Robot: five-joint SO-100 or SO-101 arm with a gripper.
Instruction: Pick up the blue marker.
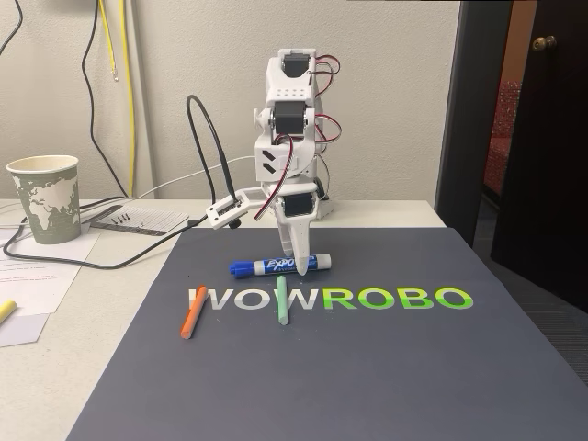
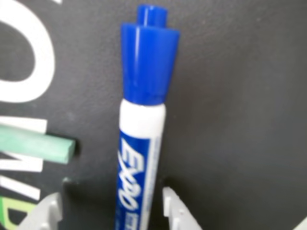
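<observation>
Blue-capped dry-erase marker (image 1: pixel 280 266), a thick white barrel with a blue "EXPO" label, lies flat on the dark grey mat (image 1: pixel 367 367) just above the printed "WOWROBO" lettering, cap end to the left in the fixed view. The white two-finger tool (image 1: pixel 301 266) points straight down over the marker's right half, its tip at the barrel. In the wrist view the marker (image 2: pixel 141 143) runs up the middle of the frame with its cap at the top, and the tool's (image 2: pixel 112 211) two pale fingers stand parted on either side of the barrel, each with a sliver of dark mat between it and the marker, so nothing is held. A thin light-green stick (image 1: pixel 282 304) lies just below the marker, its end near the left finger in the wrist view (image 2: pixel 38 143). A thin orange stick (image 1: pixel 192 310) lies farther left on the mat. A paper cup (image 1: pixel 44 197) stands on the counter (image 1: pixel 101 276).
</observation>
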